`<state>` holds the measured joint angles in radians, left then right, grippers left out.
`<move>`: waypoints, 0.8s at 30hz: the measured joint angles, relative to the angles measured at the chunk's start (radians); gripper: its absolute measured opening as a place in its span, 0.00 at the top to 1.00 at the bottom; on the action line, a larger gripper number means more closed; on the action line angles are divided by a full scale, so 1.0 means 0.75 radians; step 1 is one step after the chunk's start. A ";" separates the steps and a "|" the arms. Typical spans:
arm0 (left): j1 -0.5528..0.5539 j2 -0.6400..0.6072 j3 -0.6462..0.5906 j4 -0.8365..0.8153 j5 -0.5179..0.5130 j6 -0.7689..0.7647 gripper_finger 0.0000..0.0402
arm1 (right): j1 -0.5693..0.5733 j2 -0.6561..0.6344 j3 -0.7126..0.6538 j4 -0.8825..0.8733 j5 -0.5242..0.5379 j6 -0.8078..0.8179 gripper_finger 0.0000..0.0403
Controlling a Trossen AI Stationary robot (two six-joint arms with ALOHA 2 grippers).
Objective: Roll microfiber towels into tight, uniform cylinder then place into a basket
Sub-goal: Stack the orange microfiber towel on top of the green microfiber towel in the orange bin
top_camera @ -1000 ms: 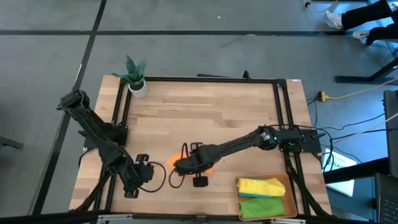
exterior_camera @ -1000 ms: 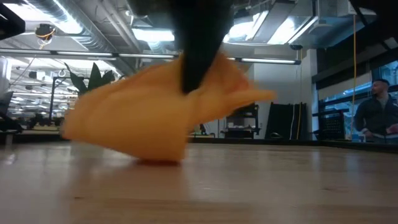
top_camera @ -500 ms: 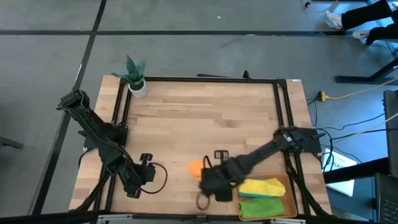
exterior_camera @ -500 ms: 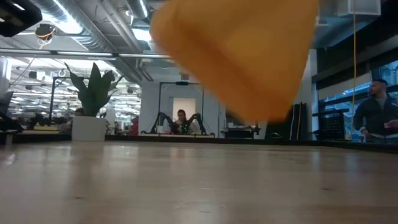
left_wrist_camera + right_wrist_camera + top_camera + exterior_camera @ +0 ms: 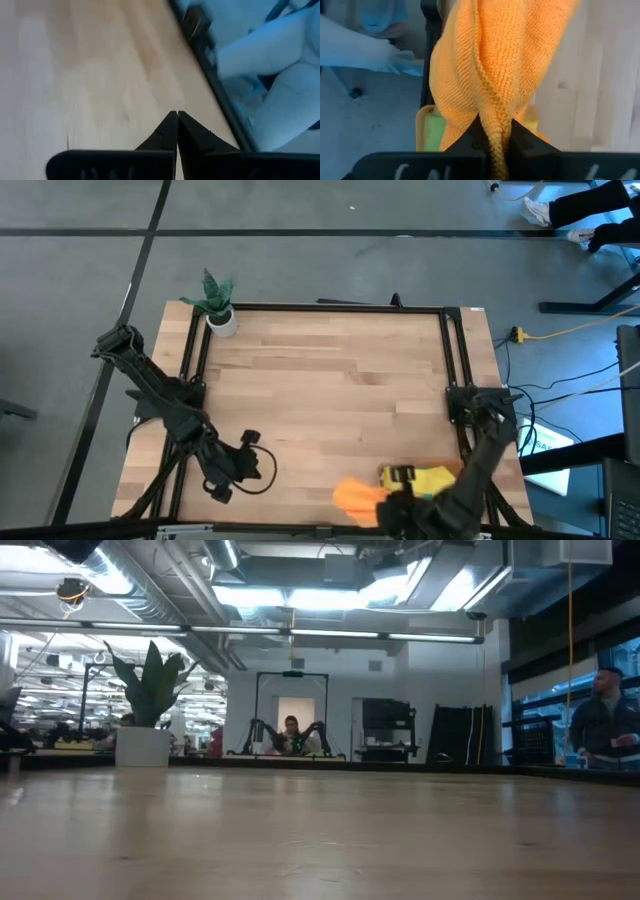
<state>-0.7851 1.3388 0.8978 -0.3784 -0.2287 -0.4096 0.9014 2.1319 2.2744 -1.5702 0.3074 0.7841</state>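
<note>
The orange towel [image 5: 355,492], loosely bunched, hangs from my right gripper [image 5: 495,127], which is shut on it above the table's near right part, just left of the basket [image 5: 419,131]. A yellow towel [image 5: 432,478] and a green towel [image 5: 434,131] lie in the basket, which my right arm mostly covers in the high view. My left gripper [image 5: 176,117] is shut on nothing, well above the near left part of the table [image 5: 330,380]. My right gripper pinches a bunched fold of the orange towel [image 5: 495,117], several layers thick, between its two fingers [image 5: 470,139]. The fingers come from above, pointing steeply down. The towel hangs slack below them, lifted clear of the table.
A small potted plant [image 5: 218,302] stands at the far left corner. A black frame [image 5: 455,360] runs along the table's edges. A person [image 5: 603,725] stands in the room beyond the table, at the right of the low view.
My right gripper has swung from the near middle of the table toward its right and near edges and risen, staying shut on the orange towel. The towel, which touched the table a second ago, now hangs clear. My left gripper has turned a little.
</note>
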 joint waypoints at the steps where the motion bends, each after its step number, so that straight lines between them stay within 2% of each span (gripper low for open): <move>1: 0.005 0.000 0.000 0.045 -0.001 0.054 1.00 | 0.032 0.000 -0.029 -0.001 0.010 0.062 0.94; 7: 0.011 0.001 0.000 0.241 -0.001 0.282 1.00 | 0.170 -0.002 -0.188 -0.002 0.009 0.415 0.96; 12: 0.011 0.001 0.000 0.301 0.000 0.316 1.00 | 0.261 -0.003 -0.293 -0.001 0.009 0.582 0.96; 24: 0.067 0.003 0.000 0.365 -0.031 0.358 1.00 | 0.312 -0.004 -0.599 0.069 -0.125 0.594 0.96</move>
<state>-0.7348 1.3409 0.8978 -0.1047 -0.2523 -0.1413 1.1351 2.1288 1.8249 -1.5185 0.2138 1.2295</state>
